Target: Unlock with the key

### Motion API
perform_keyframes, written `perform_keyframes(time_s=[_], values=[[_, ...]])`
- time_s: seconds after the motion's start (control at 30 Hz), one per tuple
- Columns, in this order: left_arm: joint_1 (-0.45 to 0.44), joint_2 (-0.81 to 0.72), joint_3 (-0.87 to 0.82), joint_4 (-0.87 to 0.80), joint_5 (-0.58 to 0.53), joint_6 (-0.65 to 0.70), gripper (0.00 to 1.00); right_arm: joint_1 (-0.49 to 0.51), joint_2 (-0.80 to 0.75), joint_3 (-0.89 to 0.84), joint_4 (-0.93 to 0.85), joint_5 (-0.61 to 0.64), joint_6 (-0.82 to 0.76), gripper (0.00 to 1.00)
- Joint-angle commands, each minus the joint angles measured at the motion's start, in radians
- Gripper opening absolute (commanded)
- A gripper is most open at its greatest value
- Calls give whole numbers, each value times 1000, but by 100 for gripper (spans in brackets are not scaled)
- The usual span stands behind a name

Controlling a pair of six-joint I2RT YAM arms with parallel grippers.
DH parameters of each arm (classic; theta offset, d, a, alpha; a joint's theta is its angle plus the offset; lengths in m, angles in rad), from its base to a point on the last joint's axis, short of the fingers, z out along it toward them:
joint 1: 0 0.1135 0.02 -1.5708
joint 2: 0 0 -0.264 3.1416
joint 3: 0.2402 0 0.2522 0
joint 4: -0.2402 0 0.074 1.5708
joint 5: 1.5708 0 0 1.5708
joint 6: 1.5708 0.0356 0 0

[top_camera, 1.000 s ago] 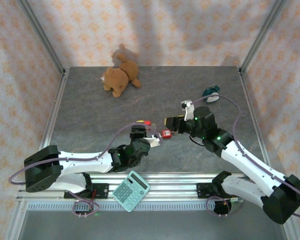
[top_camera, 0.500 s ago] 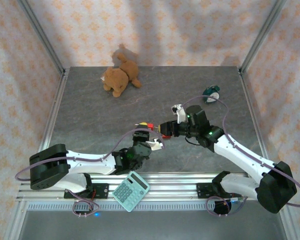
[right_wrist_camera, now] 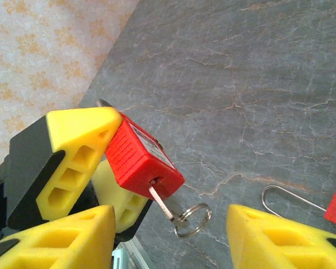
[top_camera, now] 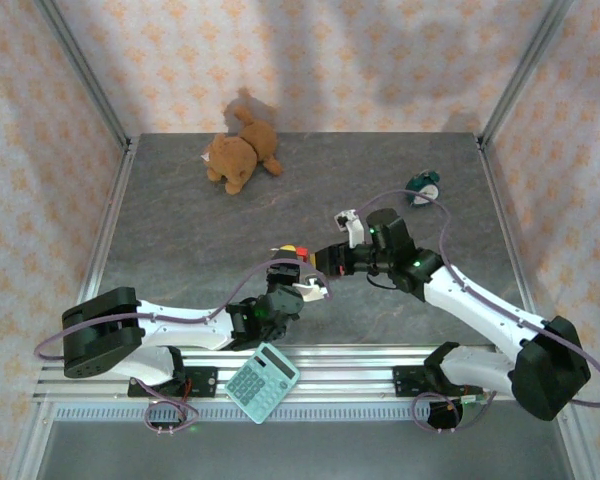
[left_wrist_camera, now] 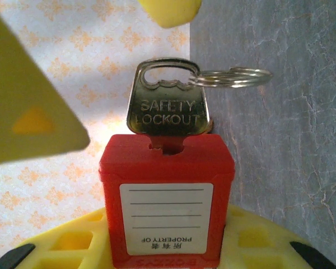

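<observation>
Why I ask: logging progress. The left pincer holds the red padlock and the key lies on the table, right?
Not quite: the left pincer holds the red padlock, but the key is inserted in it, not lying on the table, as the left wrist view shows.

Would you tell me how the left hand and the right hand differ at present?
The left hand is shut on the padlock; the right hand is open and empty. The left hand presents the inserted key; the right hand faces it without touching. Both have yellow fingers.
</observation>
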Motion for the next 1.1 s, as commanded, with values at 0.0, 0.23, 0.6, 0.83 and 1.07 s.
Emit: perform_keyframes(time_s=[0.0,0.23,0.6,0.83,1.07], values=[[-6,-4,-1,33,-35,0,36,5,11,49,-5,1,-21,54],[-6,-13,-3,32,-38,0,36,6,29,69,-41,66,-36,54],[-6,-13,-1,56,-41,12,36,6,75,89,-82,129,-50,54],[-8,-15,-3,58,-38,13,36,5,81,91,-64,187,-21,54],[-9,-12,-9,98,-40,33,36,6,120,98,-60,178,8,54]])
